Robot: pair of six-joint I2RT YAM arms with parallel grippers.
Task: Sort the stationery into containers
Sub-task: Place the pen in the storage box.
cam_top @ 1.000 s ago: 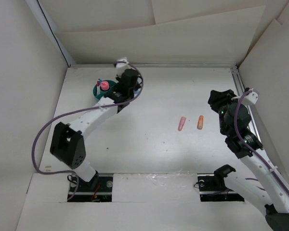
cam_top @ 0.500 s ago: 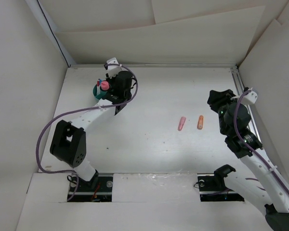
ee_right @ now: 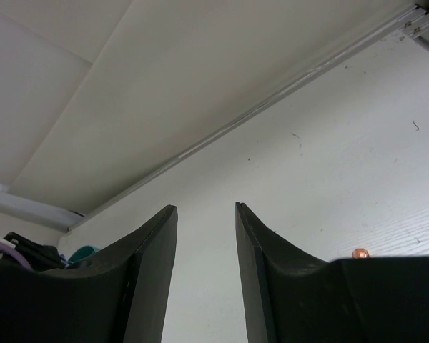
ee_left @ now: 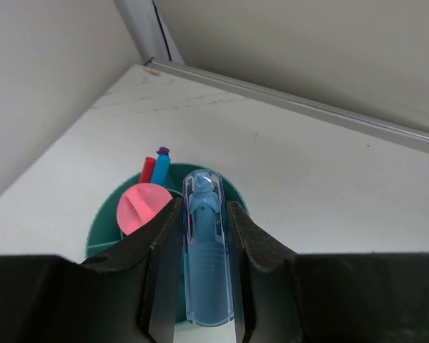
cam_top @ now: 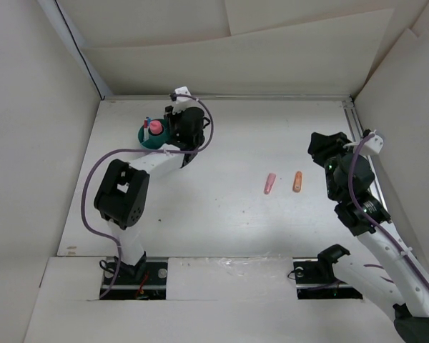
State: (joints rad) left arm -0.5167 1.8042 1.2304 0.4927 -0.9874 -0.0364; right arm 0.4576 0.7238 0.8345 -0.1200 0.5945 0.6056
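My left gripper (ee_left: 204, 207) is shut on a chunky blue marker (ee_left: 206, 250) and holds it just above the right side of the round teal cup (ee_left: 100, 236). In the cup stand a pink round-topped piece (ee_left: 143, 209) and thin pens with red (ee_left: 148, 170) and blue (ee_left: 161, 163) ends. In the top view the cup (cam_top: 147, 140) sits at the far left, with the left gripper (cam_top: 173, 132) beside it. A pink marker (cam_top: 270, 184) and an orange marker (cam_top: 297, 181) lie on the table, right of centre. My right gripper (cam_top: 320, 146) is open and empty, raised to the right of them.
White cardboard walls close in the table on the left, back and right. A metal rail (cam_top: 352, 118) runs along the right edge. The left arm's purple cable (cam_top: 86, 207) loops out to the left. The orange marker's tip (ee_right: 360, 253) shows in the right wrist view.
The left arm's elbow has moved up and to the right, towards the cup. Its wrist swung left over the cup, then slightly back right, still holding the blue marker. The right arm has not moved.
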